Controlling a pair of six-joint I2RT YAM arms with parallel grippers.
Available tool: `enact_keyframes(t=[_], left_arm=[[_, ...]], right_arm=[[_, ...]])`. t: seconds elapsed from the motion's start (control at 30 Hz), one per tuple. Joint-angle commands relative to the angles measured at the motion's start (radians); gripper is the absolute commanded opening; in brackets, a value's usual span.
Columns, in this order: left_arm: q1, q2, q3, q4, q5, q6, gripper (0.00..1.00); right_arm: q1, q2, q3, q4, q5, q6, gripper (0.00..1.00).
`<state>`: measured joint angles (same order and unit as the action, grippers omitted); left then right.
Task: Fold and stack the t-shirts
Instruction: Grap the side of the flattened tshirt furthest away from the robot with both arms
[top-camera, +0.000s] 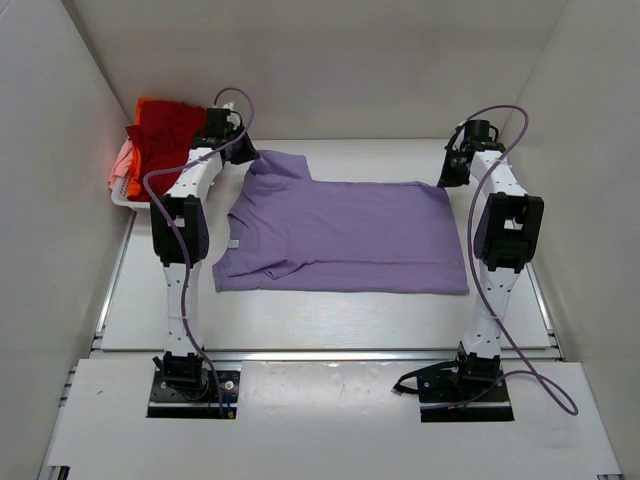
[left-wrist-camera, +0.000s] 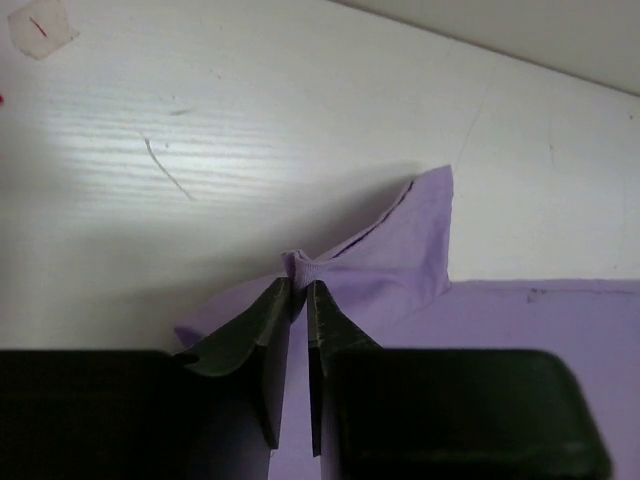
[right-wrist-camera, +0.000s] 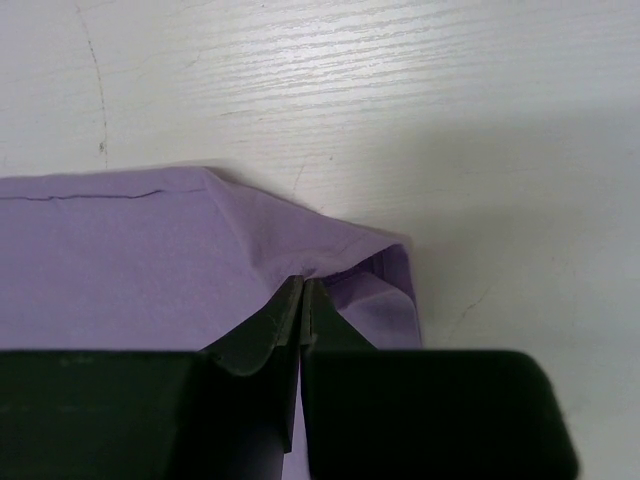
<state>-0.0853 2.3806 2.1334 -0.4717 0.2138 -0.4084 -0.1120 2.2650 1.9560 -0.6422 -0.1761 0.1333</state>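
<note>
A lavender t-shirt lies spread flat on the white table, collar to the left. My left gripper is at its far left corner by the sleeve; in the left wrist view the gripper is shut on a pinch of the lavender cloth. My right gripper is at the far right corner; in the right wrist view the gripper is shut on the hem corner, which is lifted and puckered. Red, orange and pale pink t-shirts lie heaped at the far left.
A white plastic basket holds the heaped shirts at the far left, beside the left arm. White walls close in the table on the left, back and right. A metal rail runs along the near edge.
</note>
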Motion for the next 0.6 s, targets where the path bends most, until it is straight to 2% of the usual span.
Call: enact_keyframes(t=[0.0,0.07,0.13,0.17,0.23,0.4,0.57], left_arm=[[0.006,0.054,0.095,-0.035,0.019,-0.006,0.23],[0.002,0.086,0.144,-0.056,0.012,-0.007,0.21],[0.004,0.127,0.192,-0.079,0.015,-0.009,0.13],[-0.004,0.140,0.230,-0.096,0.012,-0.003,0.05],[-0.008,0.173,0.281,-0.123,0.018,-0.003,0.00],[-0.019,0.146,0.304,-0.119,0.041,-0.003,0.00],[-0.016,0.008,0.235,-0.094,0.053,0.009,0.00]], right_arm=[[-0.002,-0.021,0.015,0.039,-0.002,-0.007,0.00],[-0.006,-0.016,0.012,0.035,-0.006,-0.009,0.00],[-0.003,-0.018,0.018,0.033,0.000,-0.012,0.00],[-0.009,-0.012,0.018,0.036,0.001,-0.011,0.00],[-0.006,-0.015,0.015,0.026,0.001,-0.009,0.01],[-0.024,-0.036,-0.006,0.036,0.012,-0.008,0.00],[-0.034,-0.082,-0.028,0.039,0.006,-0.029,0.00]])
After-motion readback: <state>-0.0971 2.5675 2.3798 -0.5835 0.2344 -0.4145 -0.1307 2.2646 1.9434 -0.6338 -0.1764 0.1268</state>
